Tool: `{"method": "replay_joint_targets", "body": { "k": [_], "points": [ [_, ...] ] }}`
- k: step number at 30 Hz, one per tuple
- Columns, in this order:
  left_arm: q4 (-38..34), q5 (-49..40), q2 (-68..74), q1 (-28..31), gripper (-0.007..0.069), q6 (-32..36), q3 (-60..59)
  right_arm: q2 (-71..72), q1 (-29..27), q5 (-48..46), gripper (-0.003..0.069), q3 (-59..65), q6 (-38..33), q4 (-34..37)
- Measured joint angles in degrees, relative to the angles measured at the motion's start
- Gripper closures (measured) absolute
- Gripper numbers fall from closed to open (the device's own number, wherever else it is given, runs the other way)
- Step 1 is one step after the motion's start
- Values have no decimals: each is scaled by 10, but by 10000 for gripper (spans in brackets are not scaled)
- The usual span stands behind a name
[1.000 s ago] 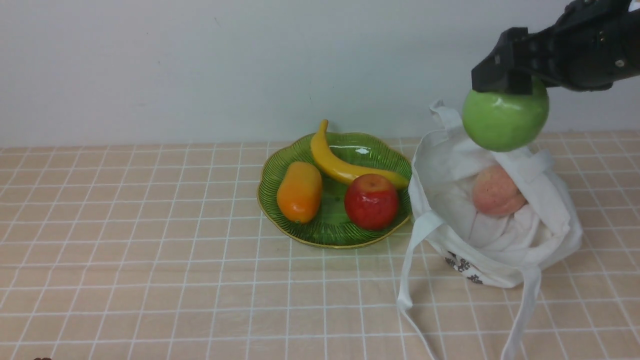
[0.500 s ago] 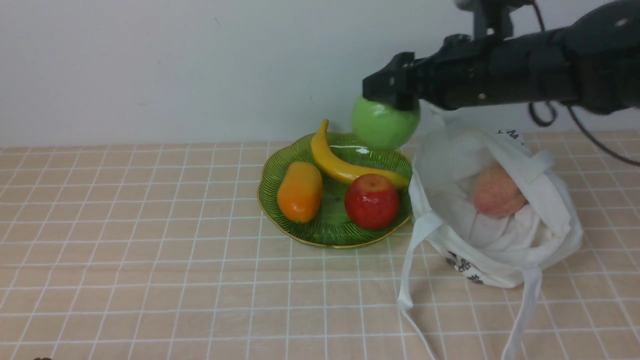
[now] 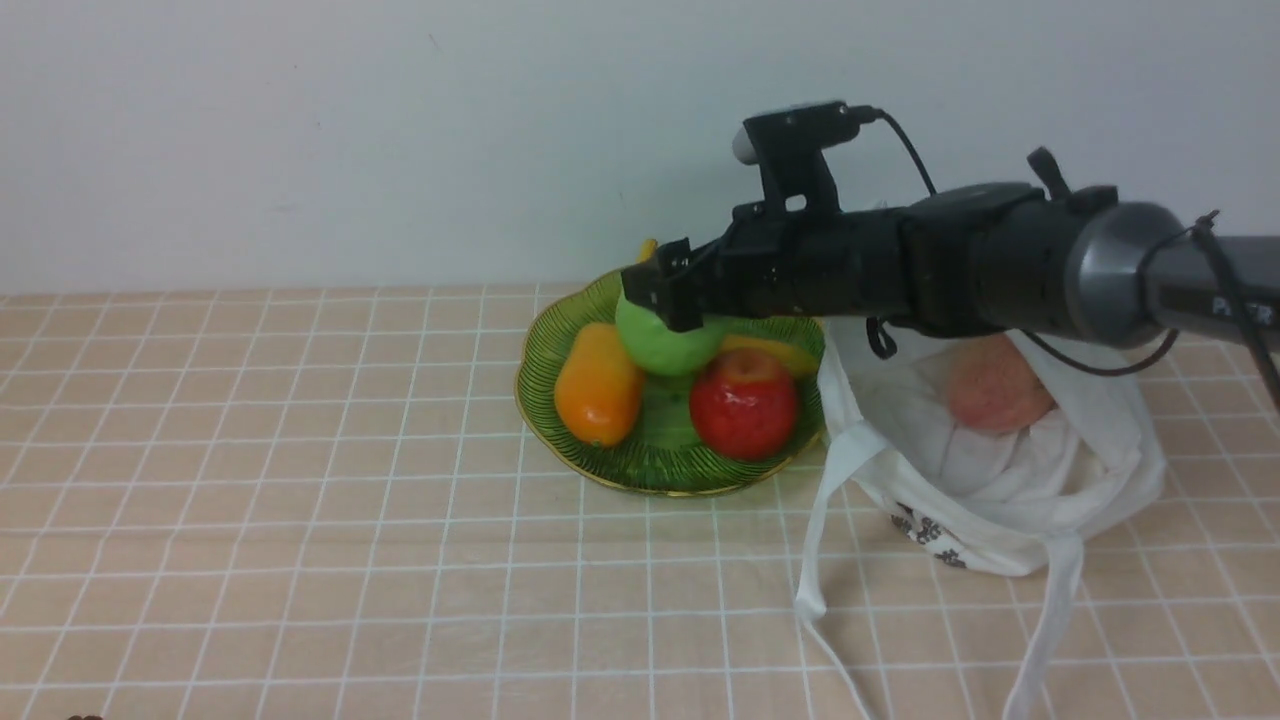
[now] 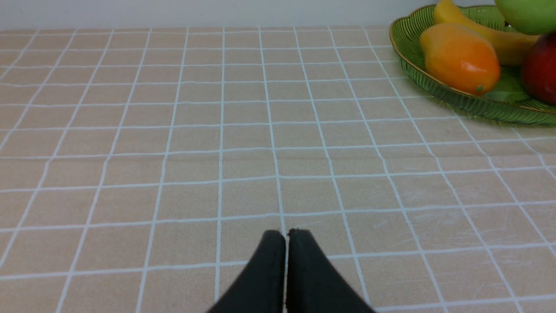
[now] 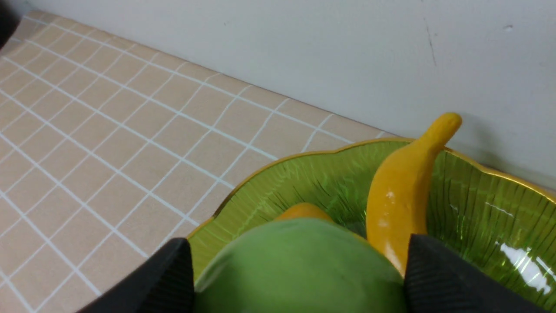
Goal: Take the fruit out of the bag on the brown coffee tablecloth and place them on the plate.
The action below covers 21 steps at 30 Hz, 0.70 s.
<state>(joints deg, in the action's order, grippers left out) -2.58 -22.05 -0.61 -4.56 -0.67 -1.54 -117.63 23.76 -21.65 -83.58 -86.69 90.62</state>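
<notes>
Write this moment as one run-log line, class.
right claw: shut on green apple, over plate | left claw: shut, empty | peach: in bag

Bag (image 3: pixel 1000 500) just right of plate (image 3: pixel 545 345), peach (image 3: pixel 997 385) in bag, banana (image 5: pixel 404 195) on plate

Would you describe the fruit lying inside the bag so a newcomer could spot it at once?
Find the white tote bag on the right of the checked tablecloth, beside the green glass plate. In its open mouth lies the peach: matte, pinkish-orange, unlike the glossy red apple on the plate.
</notes>
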Motion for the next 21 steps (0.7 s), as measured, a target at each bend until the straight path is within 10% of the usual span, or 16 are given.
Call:
{"method": "replay_joint_targets", "body": {
  "k": [13,21],
  "points": [
    [0,0,0,0,633,0,0,69,-2,-3,-20,0,72,-171],
    [0,0,0,0,633,0,0,234,-47,-143,239,0,360,-461]
  ]
}}
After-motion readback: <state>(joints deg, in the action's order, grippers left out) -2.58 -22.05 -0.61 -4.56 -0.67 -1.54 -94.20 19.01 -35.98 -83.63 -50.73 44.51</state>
